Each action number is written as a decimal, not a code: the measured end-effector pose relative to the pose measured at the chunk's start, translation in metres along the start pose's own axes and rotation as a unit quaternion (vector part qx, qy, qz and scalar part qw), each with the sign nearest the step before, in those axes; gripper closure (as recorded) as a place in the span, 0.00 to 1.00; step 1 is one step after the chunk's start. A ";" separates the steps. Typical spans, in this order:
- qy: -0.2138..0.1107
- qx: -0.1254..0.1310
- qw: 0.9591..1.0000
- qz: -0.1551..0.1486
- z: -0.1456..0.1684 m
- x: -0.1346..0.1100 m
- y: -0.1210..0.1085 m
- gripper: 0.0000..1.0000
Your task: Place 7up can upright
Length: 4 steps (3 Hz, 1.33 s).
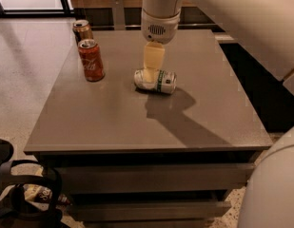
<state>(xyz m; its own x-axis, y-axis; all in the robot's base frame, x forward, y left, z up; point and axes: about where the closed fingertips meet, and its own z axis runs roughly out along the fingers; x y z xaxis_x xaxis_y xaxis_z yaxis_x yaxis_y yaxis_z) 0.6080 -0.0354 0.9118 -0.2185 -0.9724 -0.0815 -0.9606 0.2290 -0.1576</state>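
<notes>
The 7up can (156, 80), whitish-silver with a green band, lies on its side near the middle of the grey table (113, 122). My gripper (152, 69) hangs straight down from the white arm. Its cream-coloured fingers (153, 58) reach toward the can's upper left side but are still several cm above it. The fingertips are visible in front of the can.
A red-orange Coca-Cola can (91, 60) stands upright at the table's left. A copper-brown can (82, 30) with a silver top stands behind it at the far left corner. The arm's shadow falls to the right of the 7up can. A black bag (23, 194) lies on the floor at the lower left.
</notes>
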 end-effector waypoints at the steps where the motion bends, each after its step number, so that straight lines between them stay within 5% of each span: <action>1: -0.013 -0.016 1.000 0.003 0.018 -0.006 0.002 0.00; 4: -0.020 -0.024 0.999 -0.008 0.057 -0.004 -0.007 0.00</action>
<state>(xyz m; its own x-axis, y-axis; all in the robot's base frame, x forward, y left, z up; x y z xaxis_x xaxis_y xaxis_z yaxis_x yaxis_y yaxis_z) 0.6255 -0.0308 0.8572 -0.1974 -0.9732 -0.1182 -0.9711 0.2106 -0.1125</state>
